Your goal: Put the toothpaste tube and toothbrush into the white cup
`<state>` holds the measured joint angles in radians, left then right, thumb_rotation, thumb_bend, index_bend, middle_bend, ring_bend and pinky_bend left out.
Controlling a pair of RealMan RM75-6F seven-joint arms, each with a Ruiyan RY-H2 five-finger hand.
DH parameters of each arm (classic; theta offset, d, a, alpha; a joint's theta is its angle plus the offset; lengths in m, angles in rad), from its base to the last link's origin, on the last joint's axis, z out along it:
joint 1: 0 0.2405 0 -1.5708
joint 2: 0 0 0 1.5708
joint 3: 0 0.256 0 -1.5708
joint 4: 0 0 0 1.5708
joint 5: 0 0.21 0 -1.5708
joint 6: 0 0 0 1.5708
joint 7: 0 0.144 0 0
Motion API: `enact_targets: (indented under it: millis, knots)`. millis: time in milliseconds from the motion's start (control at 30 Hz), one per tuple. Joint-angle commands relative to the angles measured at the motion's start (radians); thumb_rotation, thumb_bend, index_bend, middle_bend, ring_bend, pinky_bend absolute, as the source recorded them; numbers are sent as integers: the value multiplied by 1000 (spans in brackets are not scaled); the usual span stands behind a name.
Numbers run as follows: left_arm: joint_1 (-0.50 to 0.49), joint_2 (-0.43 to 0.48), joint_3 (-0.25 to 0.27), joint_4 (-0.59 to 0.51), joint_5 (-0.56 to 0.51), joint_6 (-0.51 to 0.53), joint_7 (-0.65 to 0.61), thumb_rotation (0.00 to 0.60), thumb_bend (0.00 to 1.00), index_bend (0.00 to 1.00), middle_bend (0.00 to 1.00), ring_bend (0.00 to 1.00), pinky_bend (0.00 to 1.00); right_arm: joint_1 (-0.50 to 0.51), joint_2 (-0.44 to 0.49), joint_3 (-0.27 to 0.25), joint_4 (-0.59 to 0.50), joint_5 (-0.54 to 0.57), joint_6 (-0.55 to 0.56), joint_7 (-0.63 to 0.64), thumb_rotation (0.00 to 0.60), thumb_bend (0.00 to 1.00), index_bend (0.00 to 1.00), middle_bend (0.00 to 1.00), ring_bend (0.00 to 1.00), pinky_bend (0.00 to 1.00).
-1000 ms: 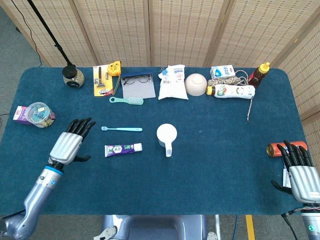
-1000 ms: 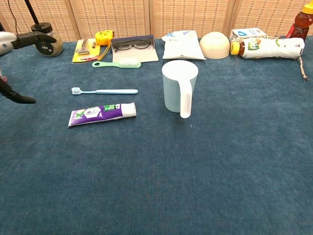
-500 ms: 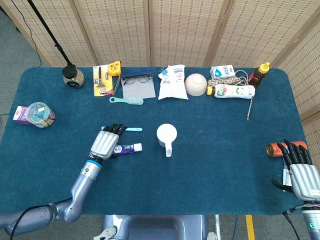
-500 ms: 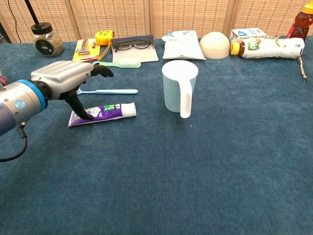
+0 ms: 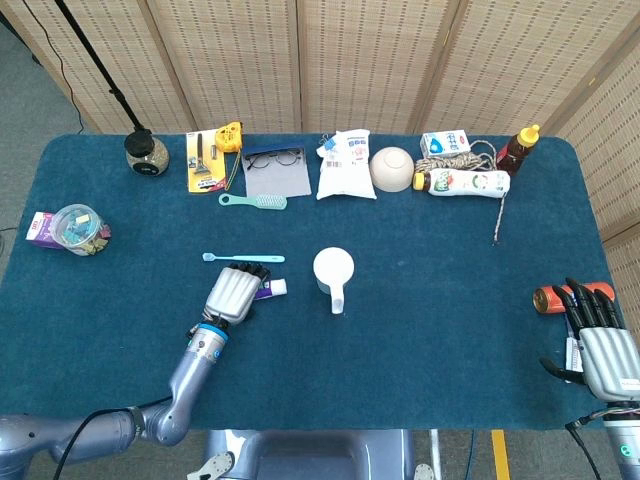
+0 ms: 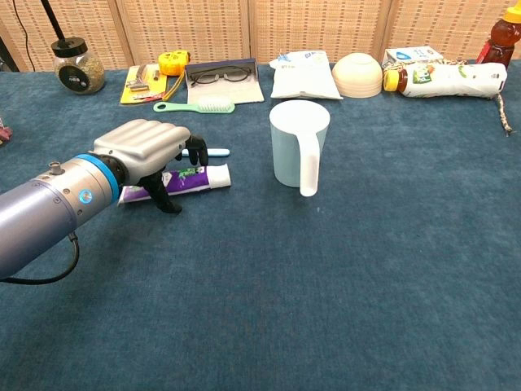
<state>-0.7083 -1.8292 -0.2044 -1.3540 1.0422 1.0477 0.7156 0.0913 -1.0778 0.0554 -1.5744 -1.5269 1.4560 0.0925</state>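
Note:
The purple-and-white toothpaste tube (image 5: pixel 270 289) (image 6: pixel 203 177) lies flat on the blue table, left of the white cup (image 5: pixel 333 268) (image 6: pixel 299 147), which stands upright with its handle toward me. My left hand (image 5: pixel 233 292) (image 6: pixel 146 147) hovers over the tube's left part, fingers bent down on its far side and thumb on its near side; the tube still lies on the cloth. The light-blue toothbrush (image 5: pixel 240 258) (image 6: pixel 215 152) lies just behind, partly hidden by the hand in the chest view. My right hand (image 5: pixel 605 355) rests open at the table's right front edge.
An orange can (image 5: pixel 558 298) lies just beyond my right hand. A green hairbrush (image 5: pixel 253 200), glasses on a case (image 5: pixel 275 170), a white bag (image 5: pixel 346 165), a bowl (image 5: pixel 392 169) and bottles line the back. A jar (image 5: pixel 78 229) sits at far left.
My left hand has swept right from the table's left side to above the toothpaste tube, and its fingers now bend down around it. The right hand has stayed put.

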Motion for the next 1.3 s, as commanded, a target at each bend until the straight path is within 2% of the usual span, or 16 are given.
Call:
enact_targets:
  millis: [33, 367, 467, 867, 1133, 1300]
  knots:
    - [-7, -16, 7, 10, -18, 11, 33, 600, 145, 386, 377, 344, 447, -1, -1, 1, 2, 0, 4, 2, 600, 0, 0, 0, 0, 0]
    - [-17, -27, 5, 15, -45, 36, 57, 600, 339, 493, 470, 484, 607, 0, -8, -7, 0, -11, 4, -16, 600, 0, 0, 0, 0, 0]
    - [-16, -25, 12, 16, -37, 46, 55, 600, 363, 523, 495, 510, 628, 1, -9, -8, 1, -10, 1, -20, 600, 0, 0, 0, 0, 0]
    - [3, 24, 19, -33, -9, 67, -2, 600, 372, 541, 507, 526, 640, 2, -9, -10, 4, -9, -1, -25, 600, 0, 0, 0, 0, 0]
    - [35, 111, -3, -117, 89, 114, -168, 600, 373, 550, 512, 533, 640, 3, -10, -12, 6, -9, -5, -33, 600, 0, 0, 0, 0, 0]
    - [44, 160, -17, -163, 122, 129, -221, 600, 373, 555, 516, 535, 640, 4, -12, -14, 4, -11, -7, -41, 600, 0, 0, 0, 0, 0]
